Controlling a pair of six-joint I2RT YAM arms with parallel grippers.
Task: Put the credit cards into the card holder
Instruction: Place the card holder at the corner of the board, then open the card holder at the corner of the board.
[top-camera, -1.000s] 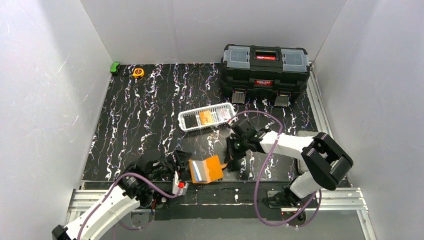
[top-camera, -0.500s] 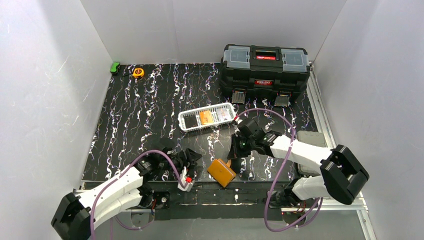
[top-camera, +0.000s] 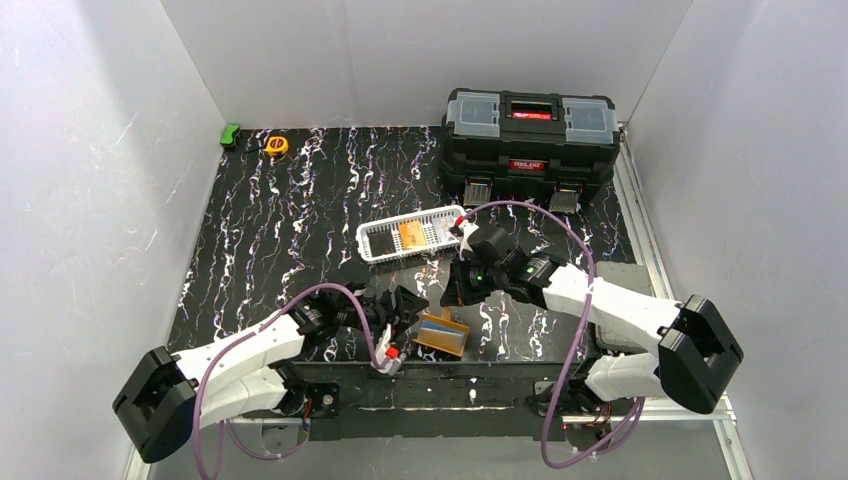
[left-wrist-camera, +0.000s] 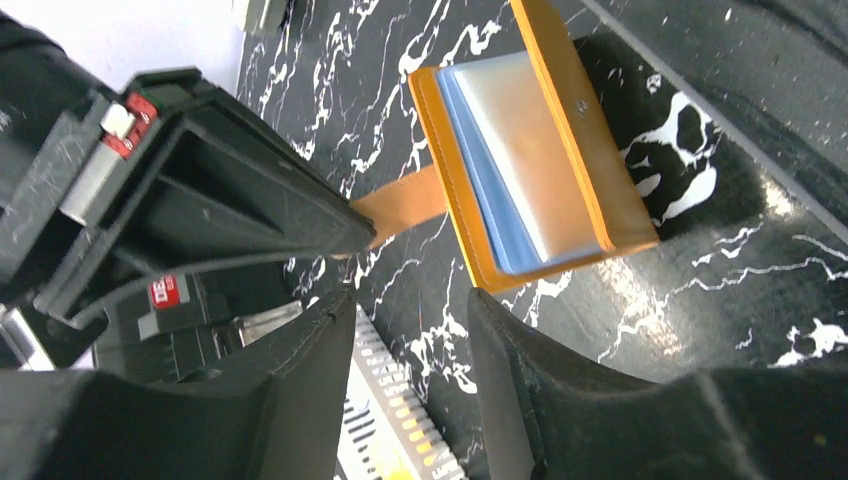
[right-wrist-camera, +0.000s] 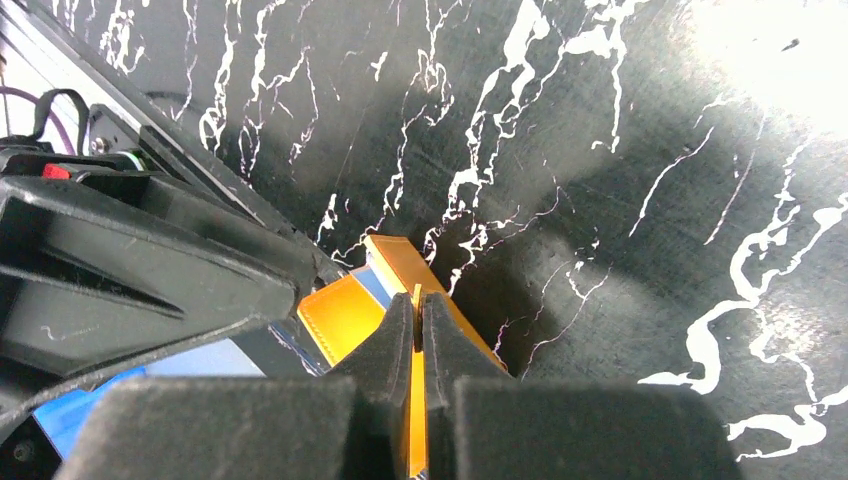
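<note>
Opening the card holder (left-wrist-camera: 572, 125) | right gripper (right-wrist-camera: 415, 300) pinches its orange tab (left-wrist-camera: 400, 205) | left gripper (left-wrist-camera: 410, 310) stands half wide, empty | we should pull the tab gently, pockets (left-wrist-camera: 500, 170) facing up

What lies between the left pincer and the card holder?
Only bare marbled table separates the left pincer from the card holder, as the left wrist view shows.
</note>
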